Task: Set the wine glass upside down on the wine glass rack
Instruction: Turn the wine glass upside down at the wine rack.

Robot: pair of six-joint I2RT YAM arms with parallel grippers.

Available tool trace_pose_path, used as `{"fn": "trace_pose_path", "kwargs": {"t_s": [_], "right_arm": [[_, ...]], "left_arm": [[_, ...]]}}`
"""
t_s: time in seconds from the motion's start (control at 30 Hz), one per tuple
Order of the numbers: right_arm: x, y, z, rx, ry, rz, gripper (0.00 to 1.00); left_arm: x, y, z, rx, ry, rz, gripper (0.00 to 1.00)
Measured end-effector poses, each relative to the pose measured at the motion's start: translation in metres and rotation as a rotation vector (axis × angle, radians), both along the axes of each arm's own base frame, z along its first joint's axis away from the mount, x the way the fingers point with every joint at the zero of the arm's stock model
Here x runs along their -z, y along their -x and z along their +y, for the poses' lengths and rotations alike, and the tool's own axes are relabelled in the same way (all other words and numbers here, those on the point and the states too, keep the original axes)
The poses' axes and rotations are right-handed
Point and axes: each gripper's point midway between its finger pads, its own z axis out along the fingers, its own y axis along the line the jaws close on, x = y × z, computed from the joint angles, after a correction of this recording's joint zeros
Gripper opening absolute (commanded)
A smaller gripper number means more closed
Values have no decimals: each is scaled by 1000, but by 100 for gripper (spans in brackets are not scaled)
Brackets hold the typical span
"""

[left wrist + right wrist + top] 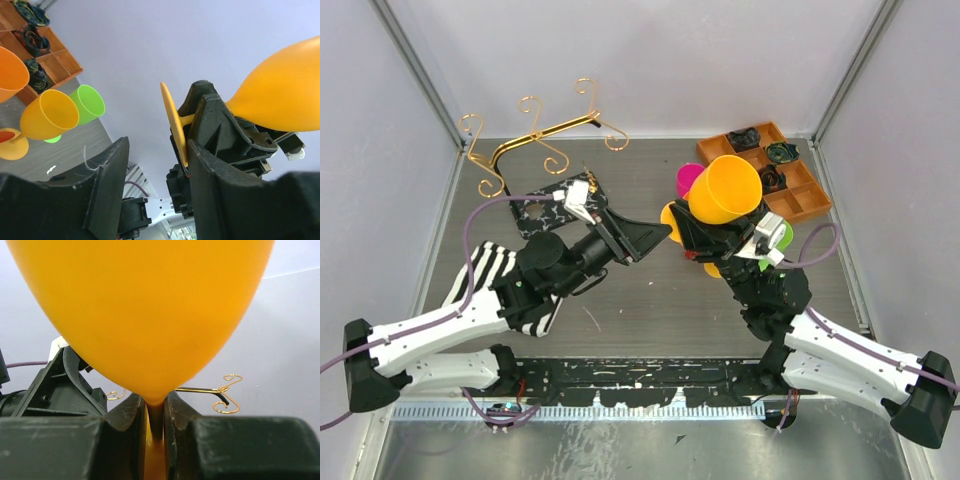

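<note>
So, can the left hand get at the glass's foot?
Likely yes: the left hand is open right at the foot of the wine glass, nothing between; the right hand pinches only the stem.

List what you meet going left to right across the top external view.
wine glass rack → left gripper → yellow wine glass → orange compartment tray

The left arm (470, 320) reaches from the lower left of the top view to mid-frame, and the left tool (658, 234) has its fingers about half open. The right arm (840, 355) comes up from the lower right. The right tool (155, 412) is clamped on the stem of the wine glass (145, 305), facing the left tool closely.
</note>
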Motion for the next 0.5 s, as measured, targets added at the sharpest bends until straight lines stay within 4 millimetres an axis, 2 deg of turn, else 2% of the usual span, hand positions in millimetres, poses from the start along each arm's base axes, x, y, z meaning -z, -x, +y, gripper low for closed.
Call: {"fn": "trace_pose_path", "kwargs": {"t_s": [0.2,0.37,0.47,0.5], "right_arm": [[0,1,1,8,23,-21,1],[1,0,0,24,42,-31,1],[1,1,-1,25,47,-32,1],[1,1,-1,25,46,-33,1]], "left_arm": [[-5,1,-16,31,6,-3,38],[-6,1,-21,36,13,0,27],[-10,3,-22,42,25,-4,16],[-10,3,-22,43,28,-5,5]]}}
